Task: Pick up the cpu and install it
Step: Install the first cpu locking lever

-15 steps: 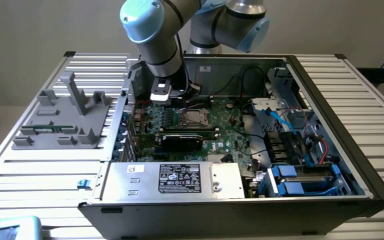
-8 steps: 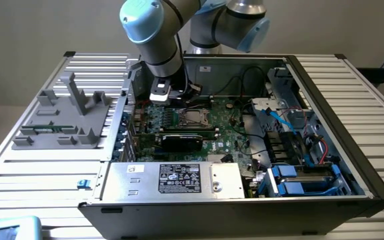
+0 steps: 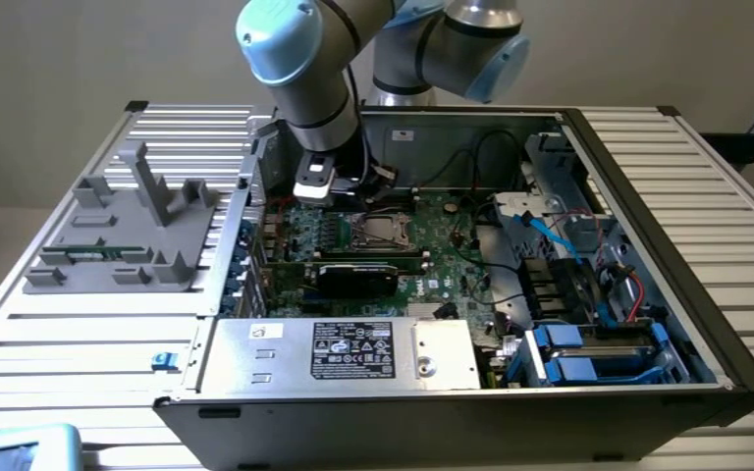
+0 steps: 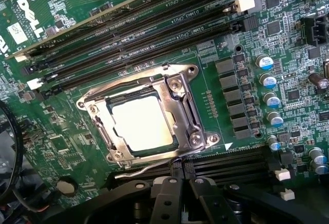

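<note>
Claw (image 3: 331,188) closed, empty, at 10 o'clock (exterior view) of square silver-grey metal cpu (image 4: 141,123), seated in steel socket frame (image 4: 177,88); install judged nearly done; clearance from frame called for.

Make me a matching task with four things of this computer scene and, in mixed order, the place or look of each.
1 cpu
2 card
3 silver box
4 grey rack

a outside the case, on the table
b in the socket
c bears a black label
d black, between socket and silver box

Pairs: 1-b, 2-d, 3-c, 4-a
</note>
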Controlling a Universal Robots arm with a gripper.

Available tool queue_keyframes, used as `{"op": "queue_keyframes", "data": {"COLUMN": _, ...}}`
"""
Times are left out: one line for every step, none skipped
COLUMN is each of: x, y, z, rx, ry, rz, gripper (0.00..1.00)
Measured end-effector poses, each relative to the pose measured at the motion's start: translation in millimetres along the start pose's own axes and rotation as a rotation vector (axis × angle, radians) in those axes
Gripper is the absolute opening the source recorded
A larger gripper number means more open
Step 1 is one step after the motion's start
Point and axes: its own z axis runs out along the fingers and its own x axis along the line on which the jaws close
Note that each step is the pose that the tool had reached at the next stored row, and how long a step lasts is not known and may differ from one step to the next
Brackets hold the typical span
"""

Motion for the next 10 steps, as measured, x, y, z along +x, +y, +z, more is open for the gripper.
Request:
{"op": "queue_keyframes", "data": {"x": 0.5, "y": -0.1, "z": 0.1, "rx": -0.0008, "ry": 0.0021, "rz": 0.003, "gripper": 0.11}}
{"op": "queue_keyframes", "data": {"x": 0.8, "y": -0.2, "z": 0.2, "rx": -0.0016, "ry": 0.0039, "rz": 0.007, "gripper": 0.11}}
{"op": "queue_keyframes", "data": {"x": 1.1, "y": -0.2, "z": 0.3, "rx": -0.0026, "ry": 0.0059, "rz": 0.010, "gripper": 0.11}}
{"op": "queue_keyframes", "data": {"x": 1.5, "y": -0.2, "z": 0.4, "rx": -0.0037, "ry": 0.0082, "rz": 0.013, "gripper": 0.11}}
{"op": "queue_keyframes", "data": {"x": 1.9, "y": -0.2, "z": 0.4, "rx": -0.0051, "ry": 0.0110, "rz": 0.016, "gripper": 0.11}}
{"op": "queue_keyframes", "data": {"x": 2.2, "y": -0.2, "z": 0.3, "rx": -0.0064, "ry": 0.0126, "rz": 0.019, "gripper": 0.11}}
{"op": "queue_keyframes", "data": {"x": 2.3, "y": -0.2, "z": 0.3, "rx": -0.0067, "ry": 0.0130, "rz": 0.022, "gripper": 0.11}}
{"op": "queue_keyframes", "data": {"x": 2.5, "y": -0.3, "z": 0.4, "rx": -0.0067, "ry": 0.0137, "rz": 0.024, "gripper": 0.11}}
{"op": "queue_keyframes", "data": {"x": 2.7, "y": -0.5, "z": 0.6, "rx": -0.0068, "ry": 0.0143, "rz": 0.025, "gripper": 0.11}}
{"op": "queue_keyframes", "data": {"x": 3.0, "y": -0.6, "z": 0.7, "rx": -0.0069, "ry": 0.0149, "rz": 0.027, "gripper": 0.11}}
